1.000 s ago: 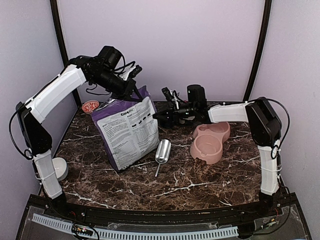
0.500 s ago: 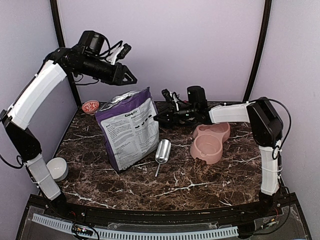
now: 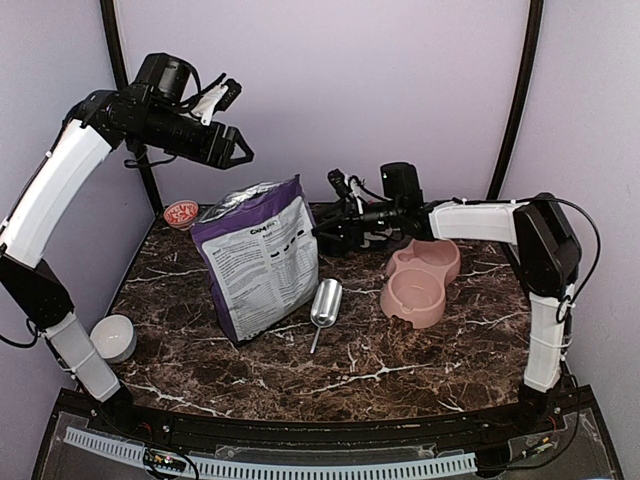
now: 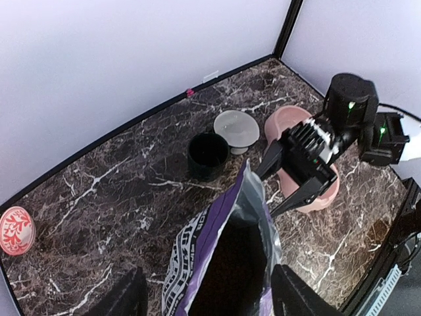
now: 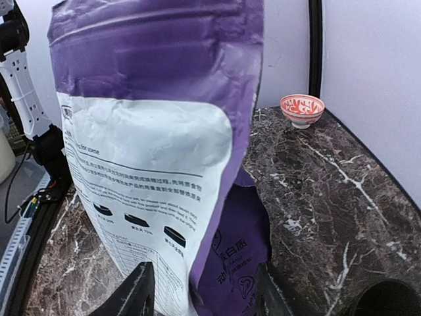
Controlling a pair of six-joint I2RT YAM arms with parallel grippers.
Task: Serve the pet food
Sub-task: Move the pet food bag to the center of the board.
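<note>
Left claw (image 3: pixel 238 148) had let go and risen above the bag (image 3: pixel 262 265), jaws parted; right claw (image 3: pixel 322 232) had parted beside it. Bag stood open unaided, pet food (image 4: pixel 229 258) inside; scooping still to come.

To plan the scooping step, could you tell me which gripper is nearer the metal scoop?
Right. The right gripper hovers just behind the scoop; the left gripper is raised high above the bag.

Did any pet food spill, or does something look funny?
Nothing stands out. The pet food sits inside the open bag, and none looks spilled. The scoop lies beside the bag, and the pink double bowl is empty.
</note>
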